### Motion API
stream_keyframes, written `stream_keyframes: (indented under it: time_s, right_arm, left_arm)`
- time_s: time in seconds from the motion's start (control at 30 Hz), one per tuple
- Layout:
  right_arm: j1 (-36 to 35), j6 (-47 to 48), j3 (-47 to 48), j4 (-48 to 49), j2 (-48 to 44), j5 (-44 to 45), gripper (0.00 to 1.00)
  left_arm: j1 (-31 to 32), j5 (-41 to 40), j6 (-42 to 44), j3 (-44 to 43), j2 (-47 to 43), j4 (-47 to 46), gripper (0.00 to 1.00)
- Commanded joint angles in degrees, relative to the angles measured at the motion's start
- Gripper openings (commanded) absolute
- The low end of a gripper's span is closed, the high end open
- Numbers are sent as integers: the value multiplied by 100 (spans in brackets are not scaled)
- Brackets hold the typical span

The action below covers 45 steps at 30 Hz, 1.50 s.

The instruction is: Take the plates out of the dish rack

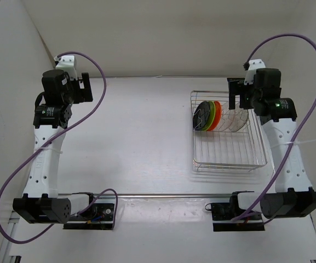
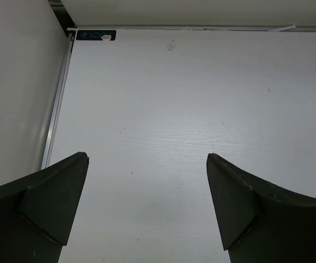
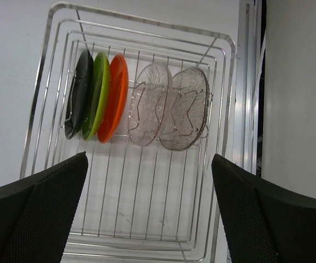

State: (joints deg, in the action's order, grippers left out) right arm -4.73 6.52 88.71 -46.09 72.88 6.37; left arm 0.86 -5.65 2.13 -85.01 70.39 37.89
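Note:
The silver wire dish rack (image 1: 229, 163) stands at the right of the table and fills the right wrist view (image 3: 147, 219). Several plates stand on edge in a row inside it: black (image 3: 76, 101), lime green (image 3: 97, 96), orange (image 3: 115, 98) and two clear glassy ones (image 3: 148, 104) (image 3: 186, 109). From above they show as black (image 1: 202, 116), green (image 1: 211, 115), orange (image 1: 217, 114) and clear (image 1: 235, 119). My right gripper (image 3: 149, 181) is open and empty above the rack's far side (image 1: 235, 93). My left gripper (image 2: 147, 181) is open and empty over bare table at the far left (image 1: 84, 87).
White walls stand close on the left (image 2: 15, 93) and at the back. A metal rail (image 1: 163, 194) crosses the table's near edge by the arm bases. Purple cables (image 1: 100, 82) loop from each wrist.

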Motion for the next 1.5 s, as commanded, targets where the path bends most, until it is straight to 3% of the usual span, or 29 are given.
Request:
stream_keyframes:
  time_s: [0.0, 0.2, 0.63, 1.47]
  right_arm:
    - [-334, 331, -265, 293, -108, 662, 95]
    - [-1195, 464, -459, 460, 138, 1287, 91]
    - [-1987, 454, -548, 996, 1298, 1647, 87]
    - [-2269, 455, -380, 1049, 1967, 2000, 86]
  left_arm:
    - [-16, -59, -2, 143, -52, 96, 100]
    - [37, -6, 51, 196, 1, 96, 100]
    - [37, -235, 51, 257, 1, 149, 100]
    - [37, -288, 156, 538, -166, 96, 100]
